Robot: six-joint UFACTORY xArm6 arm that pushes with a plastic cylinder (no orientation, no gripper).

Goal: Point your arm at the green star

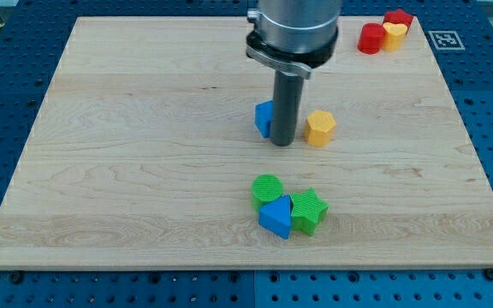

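My tip (pixel 282 143) sits above one green star (pixel 309 210), apart

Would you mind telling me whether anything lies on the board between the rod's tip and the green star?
In the camera view the stretch from my tip down to the green star is bare wood; the green round block sits just left of that line.

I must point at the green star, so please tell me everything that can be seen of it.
The green star is a small block of ribbed, plastic-looking material with a flat star-shaped top and short blunt points. It lies flat on the wooden board, below the middle, in a tight cluster: the blue block touches its left side, and the green round block sits up-left of it. My tip is well above it in the view, not touching it.
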